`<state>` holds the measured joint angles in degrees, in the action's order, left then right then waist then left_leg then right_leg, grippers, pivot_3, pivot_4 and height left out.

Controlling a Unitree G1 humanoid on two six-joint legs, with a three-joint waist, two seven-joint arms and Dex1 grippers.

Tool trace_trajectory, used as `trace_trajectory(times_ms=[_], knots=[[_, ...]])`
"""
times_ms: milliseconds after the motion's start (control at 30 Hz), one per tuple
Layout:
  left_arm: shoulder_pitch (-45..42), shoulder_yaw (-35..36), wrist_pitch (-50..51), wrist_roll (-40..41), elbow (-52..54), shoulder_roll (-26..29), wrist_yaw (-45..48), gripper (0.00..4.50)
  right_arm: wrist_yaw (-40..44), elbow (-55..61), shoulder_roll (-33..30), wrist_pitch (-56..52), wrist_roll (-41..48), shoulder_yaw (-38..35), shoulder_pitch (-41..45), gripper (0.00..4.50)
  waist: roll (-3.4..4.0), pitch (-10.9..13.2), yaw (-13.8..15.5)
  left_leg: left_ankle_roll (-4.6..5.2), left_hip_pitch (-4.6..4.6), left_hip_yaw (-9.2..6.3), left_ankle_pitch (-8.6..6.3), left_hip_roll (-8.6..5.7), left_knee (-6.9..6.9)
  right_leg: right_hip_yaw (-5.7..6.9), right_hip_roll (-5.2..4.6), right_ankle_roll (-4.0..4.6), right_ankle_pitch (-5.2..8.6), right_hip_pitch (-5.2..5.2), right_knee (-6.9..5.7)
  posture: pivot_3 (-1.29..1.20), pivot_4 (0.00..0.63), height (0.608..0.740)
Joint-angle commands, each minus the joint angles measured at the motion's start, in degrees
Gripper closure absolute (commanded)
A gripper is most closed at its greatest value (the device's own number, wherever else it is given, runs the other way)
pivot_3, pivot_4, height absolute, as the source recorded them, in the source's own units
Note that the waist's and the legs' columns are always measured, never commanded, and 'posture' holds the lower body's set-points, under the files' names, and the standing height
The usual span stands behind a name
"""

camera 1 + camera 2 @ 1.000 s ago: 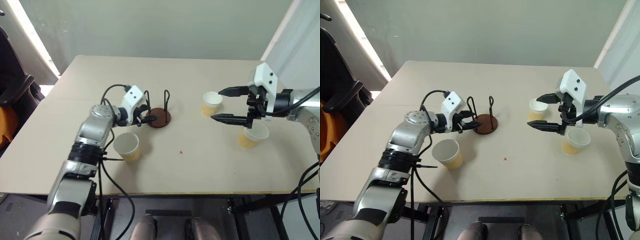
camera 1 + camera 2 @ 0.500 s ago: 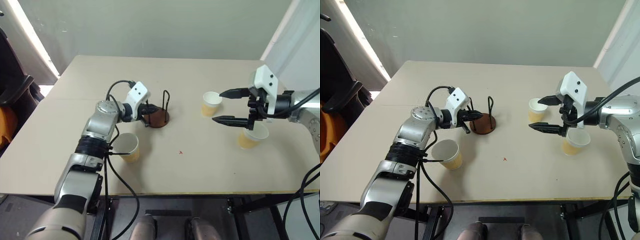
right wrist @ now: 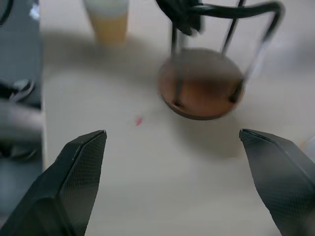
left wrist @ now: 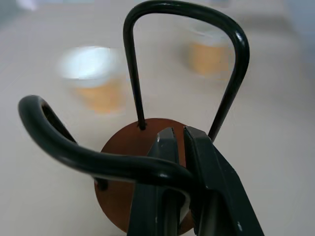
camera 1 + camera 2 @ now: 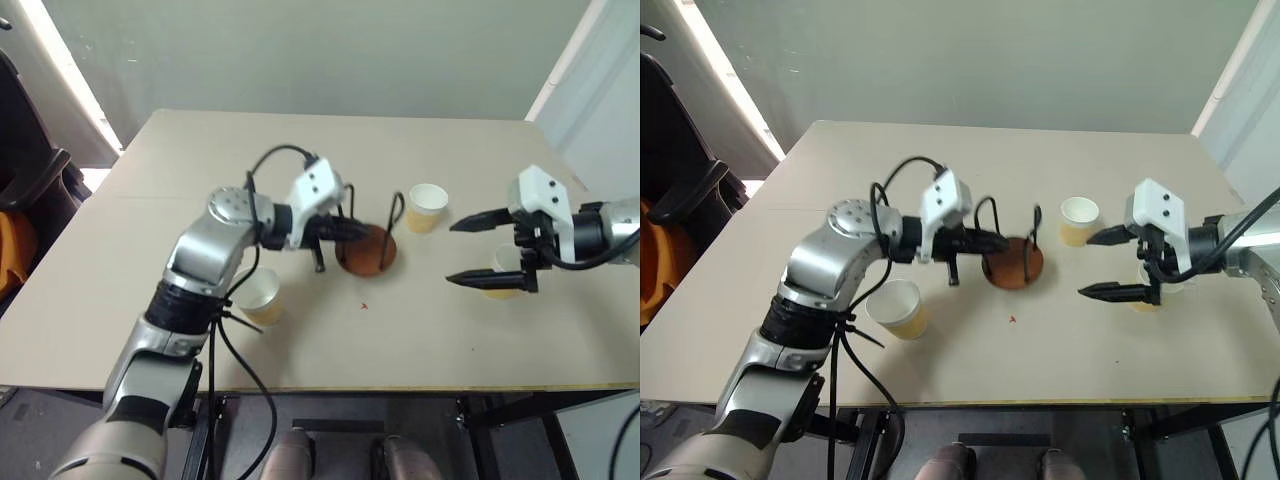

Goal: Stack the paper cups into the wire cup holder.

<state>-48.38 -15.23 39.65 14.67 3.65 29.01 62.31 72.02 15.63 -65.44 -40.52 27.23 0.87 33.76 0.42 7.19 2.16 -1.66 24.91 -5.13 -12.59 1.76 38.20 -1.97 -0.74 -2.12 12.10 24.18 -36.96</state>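
My left gripper point(image 5: 350, 228) is shut on one black wire loop of the wire cup holder point(image 5: 366, 250), whose reddish-brown base hangs tilted near the table's middle. The left wrist view shows the fingers point(image 4: 199, 152) clamped on that loop, with the base point(image 4: 125, 147) beyond. One paper cup point(image 5: 427, 207) stands just right of the holder. Another paper cup point(image 5: 262, 294) sits under my left forearm. A third paper cup point(image 5: 502, 266) is partly hidden behind my right gripper point(image 5: 465, 252), which hovers open and empty, facing the holder point(image 3: 202, 88).
The tan table point(image 5: 200, 150) has a small red mark point(image 5: 363, 306) in front of the holder. A dark chair point(image 5: 25, 190) stands off the left edge. My left arm's black cables point(image 5: 230, 340) hang over the near cup.
My left gripper closed on the holder's wire loop and carried the holder right and nearer, tilting it. My right gripper drew back to the right and lower, still open.
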Motion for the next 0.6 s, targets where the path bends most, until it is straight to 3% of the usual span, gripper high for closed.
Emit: trace_trajectory(times_ms=[33, 533, 600], knots=[[1.20, -1.94, 2.66, 0.60, 5.11, -0.21, -1.04, 4.46, -0.11, -0.67, -2.39, 2.22, -2.55, -1.33, -0.89, 0.00, 0.00, 0.00, -0.01, 0.05, -0.01, 0.00, -0.02, 0.01, 0.01, 0.00, -0.01, -0.03, -0.02, 0.00, -0.02, 0.00, 0.150, 0.740], [7.47, -6.36, 6.23, 1.02, 9.45, -0.06, -3.69, 4.46, 0.38, 3.64, -2.54, 0.04, -0.42, -2.02, -3.35, 0.00, 0.00, 0.00, -0.04, 0.47, -0.42, -0.01, -0.20, 0.00, 0.01, -0.03, -0.03, -0.07, -0.12, -0.39, -0.02, 0.00, 0.150, 0.740], [7.52, -6.45, 7.54, 1.68, 9.30, -0.18, -3.97, 3.87, 0.51, 3.28, -2.53, 0.31, -0.72, -1.72, -3.15, 0.00, 0.00, 0.00, -0.04, 0.47, -0.48, -0.02, -0.20, 0.00, 0.01, -0.02, -0.03, -0.06, -0.11, -0.45, -0.02, 0.00, 0.150, 0.740]])
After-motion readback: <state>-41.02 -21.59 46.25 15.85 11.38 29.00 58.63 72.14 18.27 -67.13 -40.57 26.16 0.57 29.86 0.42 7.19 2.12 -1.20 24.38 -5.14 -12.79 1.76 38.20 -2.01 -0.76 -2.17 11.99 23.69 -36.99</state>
